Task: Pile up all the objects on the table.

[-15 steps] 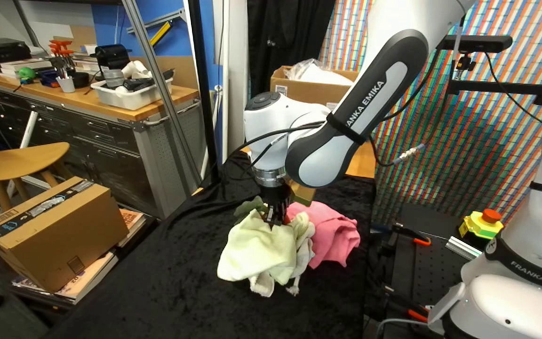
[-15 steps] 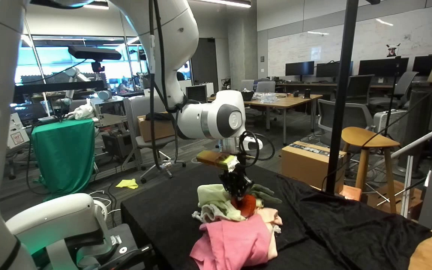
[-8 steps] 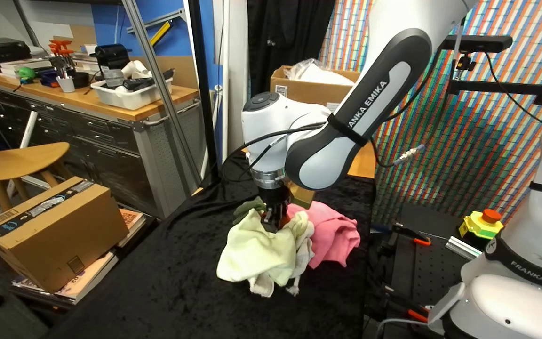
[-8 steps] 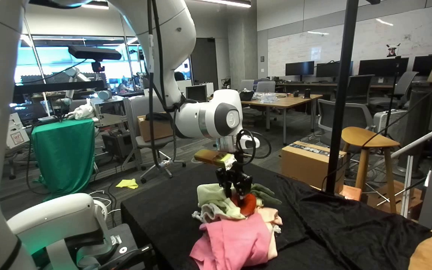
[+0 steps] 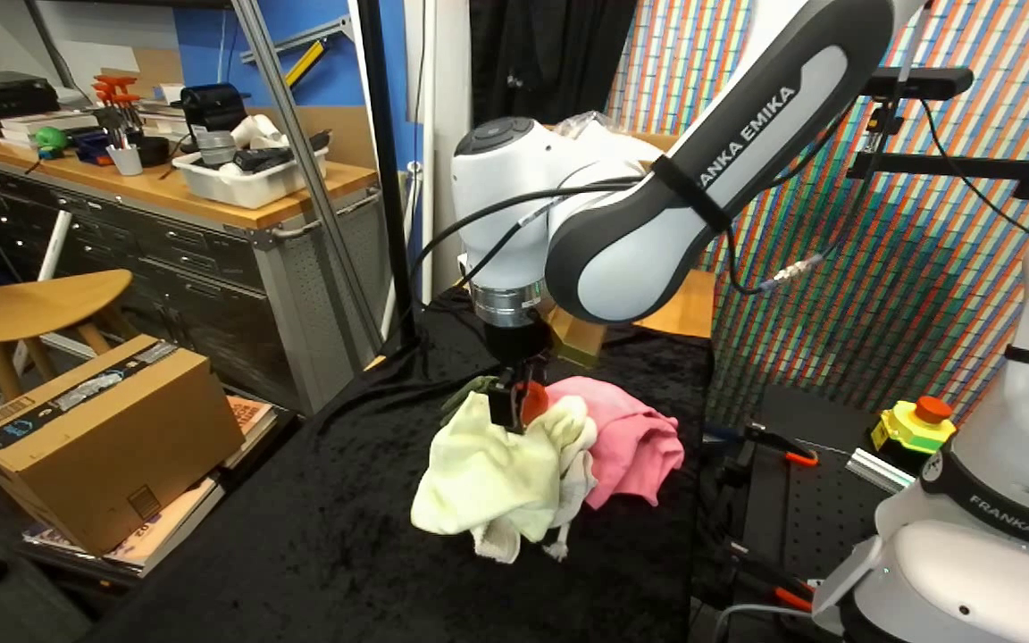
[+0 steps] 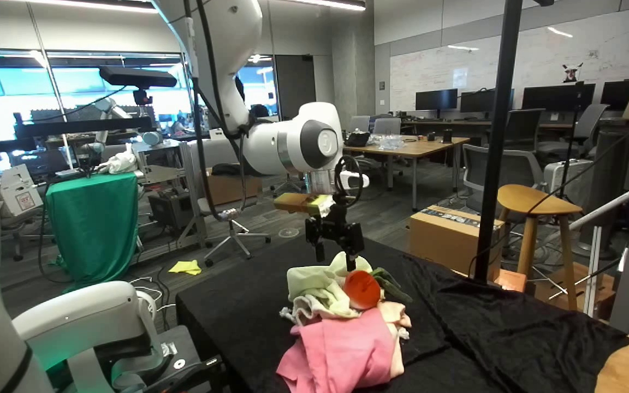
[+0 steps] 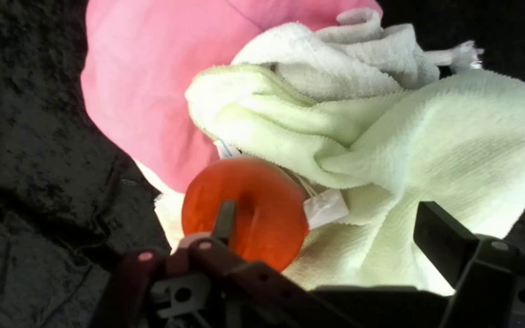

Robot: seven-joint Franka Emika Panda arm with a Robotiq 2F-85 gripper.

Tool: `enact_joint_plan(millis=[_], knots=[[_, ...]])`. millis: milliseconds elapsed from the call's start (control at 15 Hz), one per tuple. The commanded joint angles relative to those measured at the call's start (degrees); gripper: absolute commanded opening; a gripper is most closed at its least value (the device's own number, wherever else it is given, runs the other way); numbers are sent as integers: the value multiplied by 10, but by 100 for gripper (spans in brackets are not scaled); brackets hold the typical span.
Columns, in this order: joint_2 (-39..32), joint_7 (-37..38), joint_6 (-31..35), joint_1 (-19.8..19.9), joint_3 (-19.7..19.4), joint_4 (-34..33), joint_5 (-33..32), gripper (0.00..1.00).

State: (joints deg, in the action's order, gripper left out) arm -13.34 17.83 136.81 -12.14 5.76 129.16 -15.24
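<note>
just beneath the jaws, near the top of a soft heap, sits an orange-red rounded thing (image 7: 271, 209). its outline is close to a circle, so its long axis and which way it points are hard to tell. its surface looks smooth and even in color, with a darker spot near the middle that could be a hollow or a shadow. the jaws stand wide apart. in the wrist view, the one at the left crosses in front of the orange-red rounded thing and the one at the right is over a pale green cloth (image 7: 463, 118); whether either touches cannot be told. a small white tag (image 7: 326, 208) lies against the rounded thing, between the jaws. the pale green cloth is plush and rumpled, its length running from a folded end ahead of the jaws out past the right-hand one. farther ahead, a whitish-gray cloth (image 7: 308, 59) bunches up, its frayed tassel (image 7: 467, 57) pointing right. beside that, a pink cloth (image 7: 153, 73) spreads away from the jaws, a peach cloth (image 6: 393, 314) showing along its edge. a dark green piece (image 6: 392, 285) slants outward from the heap, down and away from the jaws. all rest on a black-covered bench (image 6: 238, 289). well apart, beyond the bench, stand a cardboard box (image 6: 445, 240) and a wooden stool (image 6: 538, 200).
</note>
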Motion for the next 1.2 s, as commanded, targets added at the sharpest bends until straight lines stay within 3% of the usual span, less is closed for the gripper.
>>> enact_joint_plan(millis=[0,400,1133], knots=[[85,-40,-81,0,16,12,32,100],[236,-62,-200,2,41,31,56,100],[508,-58,-193,9,37,188,111,100]])
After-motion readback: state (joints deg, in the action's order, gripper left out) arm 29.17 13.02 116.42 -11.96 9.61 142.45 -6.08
